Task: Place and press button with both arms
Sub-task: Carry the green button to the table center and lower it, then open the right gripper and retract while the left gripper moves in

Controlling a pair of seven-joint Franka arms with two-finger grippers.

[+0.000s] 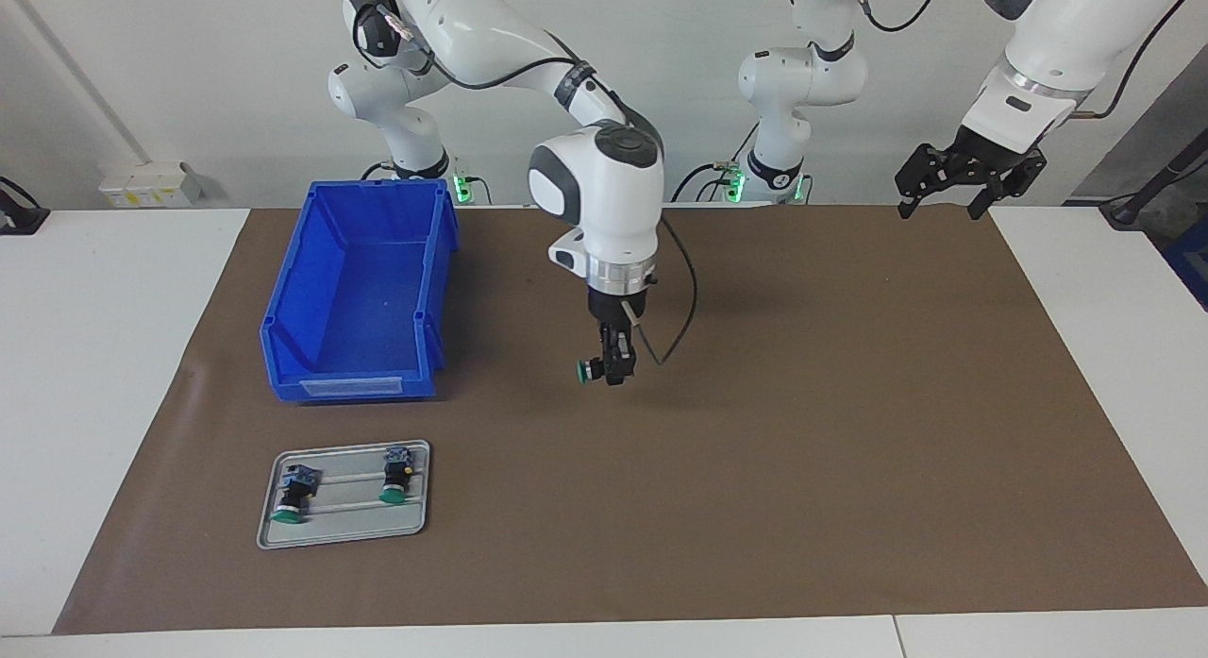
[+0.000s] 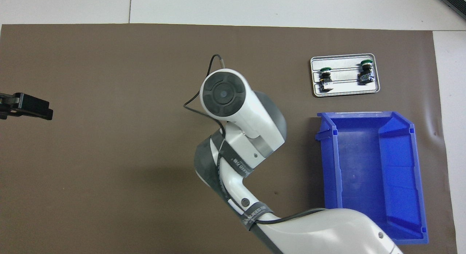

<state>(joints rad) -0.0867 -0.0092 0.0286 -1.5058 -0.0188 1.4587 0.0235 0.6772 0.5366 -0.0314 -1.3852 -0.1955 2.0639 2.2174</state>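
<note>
1. A grey metal tray lies on the brown mat toward the right arm's end of the desk, farther from the robots than the blue bin.
2. Two spare buttons lie on their sides in the tray, well apart from each other: one toward the desk's edge, the other toward the middle of the mat. Both show green caps and blue-grey rear blocks.
3. The blue bin stands just beside the tray on the robots' side, its low open front facing the tray.
4. The right arm reaches from its base over the middle of the mat, its wrist pointing straight down.
5. The right claw hangs above the mat, beside the bin toward the middle of the desk, its fingers clamped on the button. In the overhead view the arm's own wrist hides this claw.
6. The button is held sideways in the air, off the mat, its green cap pointing toward the bin.
7. The left arm waits raised at its own end of the desk.
8. The left claw hovers over the mat near its own end of the desk, fingers spread apart, nothing between them.
</note>
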